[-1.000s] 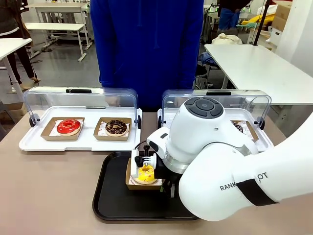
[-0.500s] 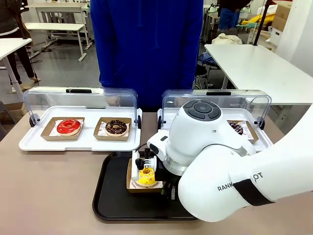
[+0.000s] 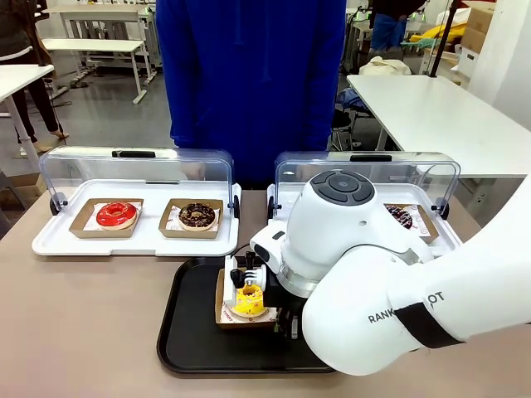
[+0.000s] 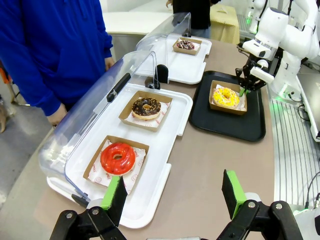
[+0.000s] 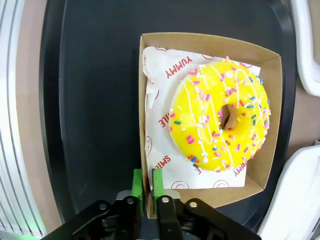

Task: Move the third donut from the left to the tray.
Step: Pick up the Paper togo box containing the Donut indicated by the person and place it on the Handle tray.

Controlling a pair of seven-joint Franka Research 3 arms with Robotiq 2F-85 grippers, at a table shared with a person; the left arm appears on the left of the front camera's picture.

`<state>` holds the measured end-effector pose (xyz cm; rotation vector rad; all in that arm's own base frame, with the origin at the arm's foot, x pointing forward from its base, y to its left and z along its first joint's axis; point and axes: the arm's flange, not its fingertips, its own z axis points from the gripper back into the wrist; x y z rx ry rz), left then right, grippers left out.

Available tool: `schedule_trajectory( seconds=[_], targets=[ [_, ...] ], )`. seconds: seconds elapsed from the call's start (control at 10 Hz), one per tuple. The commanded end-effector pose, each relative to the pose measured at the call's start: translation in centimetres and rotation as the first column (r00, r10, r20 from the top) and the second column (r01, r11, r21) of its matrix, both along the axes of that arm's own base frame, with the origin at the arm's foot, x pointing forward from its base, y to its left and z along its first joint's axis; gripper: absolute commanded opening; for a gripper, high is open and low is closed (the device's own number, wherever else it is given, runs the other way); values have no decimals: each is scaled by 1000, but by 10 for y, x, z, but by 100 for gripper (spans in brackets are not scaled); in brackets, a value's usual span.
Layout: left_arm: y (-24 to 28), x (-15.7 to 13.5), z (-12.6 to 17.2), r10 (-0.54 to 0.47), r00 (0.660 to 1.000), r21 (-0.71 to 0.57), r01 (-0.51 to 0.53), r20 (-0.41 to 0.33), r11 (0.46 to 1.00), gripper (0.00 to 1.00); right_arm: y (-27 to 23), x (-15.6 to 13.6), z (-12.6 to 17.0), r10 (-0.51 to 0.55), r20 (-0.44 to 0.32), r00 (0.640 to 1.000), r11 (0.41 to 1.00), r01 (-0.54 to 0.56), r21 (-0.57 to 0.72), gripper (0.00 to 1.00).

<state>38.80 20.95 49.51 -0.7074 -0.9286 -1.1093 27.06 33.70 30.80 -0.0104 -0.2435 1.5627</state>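
The third donut from the left [image 5: 220,115] has bright yellow icing with sprinkles and lies in a shallow brown cardboard box [image 5: 210,42]. The box rests on the black tray [image 5: 90,100]. My right gripper [image 5: 147,182] pinches the box's near wall between its green pads. The front view shows the same donut [image 3: 248,300] on the tray [image 3: 187,332], with the right gripper [image 3: 241,278] at the box under the big white arm. From the left wrist, the donut [image 4: 225,96] and tray [image 4: 225,127] lie far off. My left gripper [image 4: 174,195] is open and holds nothing.
Two white trays with raised clear lids stand behind the black tray. The left one [image 3: 50,242] holds a red donut [image 3: 116,215] and a chocolate donut [image 3: 197,215]. The right one holds a dark donut [image 3: 404,215]. A person in blue [image 3: 249,75] stands at the far side.
The right gripper has brought the box with the yellow donut slightly lower and level onto the tray. The left arm has not moved.
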Motion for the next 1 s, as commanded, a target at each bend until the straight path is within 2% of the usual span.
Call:
schedule_trajectory(
  seconds=[0.0,0.1,0.2,0.4,0.8,0.9],
  targets=[
    [-1,-2,1,-15,1000,-2,15,8,1000,100,-41,-30,1,4,18,1000,1000,-4,16,100],
    [-1,-2,1,-15,1000,-2,15,8,1000,100,-44,-31,9,-4,23,1000,1000,4,23,64],
    [-1,-2,1,-15,1000,-2,15,8,1000,100,-45,-31,17,-14,30,999,999,14,29,100],
    [-1,-2,1,-15,1000,-2,15,8,1000,100,-53,-34,42,-39,58,998,998,36,43,100],
    [-1,-2,1,-15,1000,-2,15,8,1000,100,-59,-30,62,-43,63,997,998,40,45,100],
    [-1,-2,1,-15,1000,-2,15,8,1000,100,-57,-23,66,-15,24,1000,997,13,73,100]
  ],
)
